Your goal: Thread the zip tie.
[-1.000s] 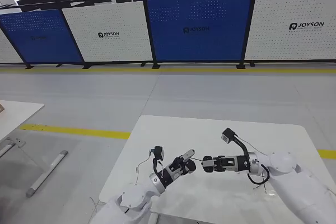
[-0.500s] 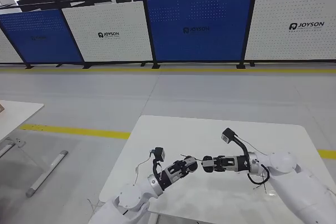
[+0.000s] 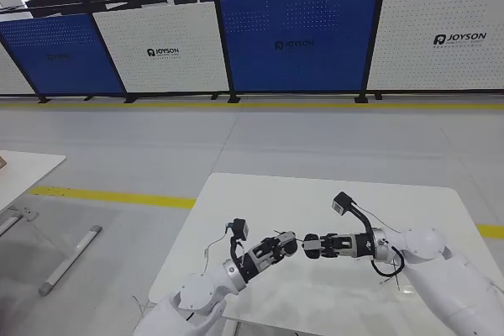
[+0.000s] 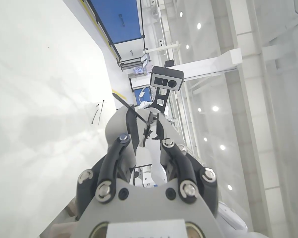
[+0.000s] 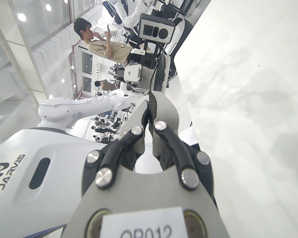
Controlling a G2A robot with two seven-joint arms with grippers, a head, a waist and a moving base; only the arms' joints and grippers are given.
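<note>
One zip tie (image 4: 129,107): its head end is hiding between the pads and is hard to make out. A thin black strap is sticking out slantwise past the fingertips, above the tabletop's middle.
Left gripper (image 4: 146,127): its fingers are standing narrowly apart, closing around the zip tie.
Right gripper (image 5: 149,111): it is meeting the left one tip to tip. Its pads are pressing together, and any strap lying between them is too hidden to tell.
Tabletop (image 3: 319,193): white, it is carrying two loose ties (image 4: 101,111) near an edge.

The right end effector (image 5: 149,111) is pinched closed high above the table (image 5: 238,75).
</note>
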